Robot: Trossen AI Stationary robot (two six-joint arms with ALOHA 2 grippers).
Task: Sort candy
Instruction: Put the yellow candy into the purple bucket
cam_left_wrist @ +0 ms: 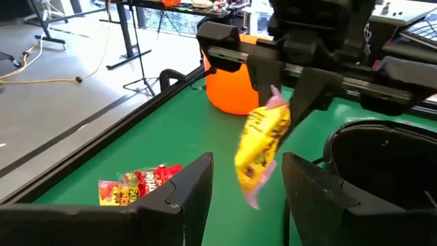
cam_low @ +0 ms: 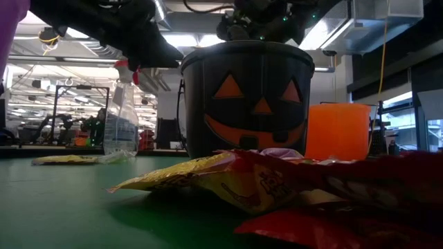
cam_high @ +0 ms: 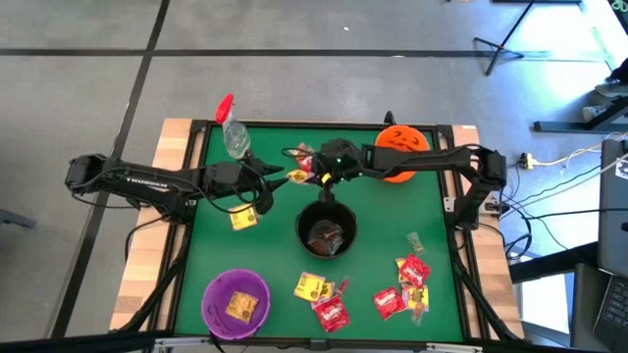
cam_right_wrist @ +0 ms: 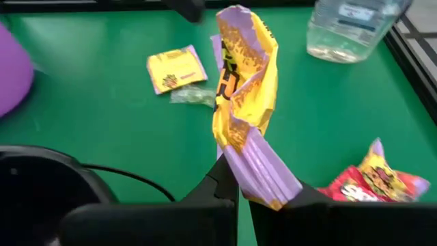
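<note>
We see the right hand clenched on a yellow candy packet, lifted off the green surface beside the black pumpkin bucket, likely a handover since the left hand waits released close by.

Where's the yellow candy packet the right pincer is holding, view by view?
High view: yellow packet mid-table, between the two pincers, just above the black bucket.
Low view: not visible.
Left wrist view: packet hangs ahead, between this arm's open fingers.
Right wrist view: packet stands up from the shut right pincer.
Shared landmark: the black bucket.
</note>
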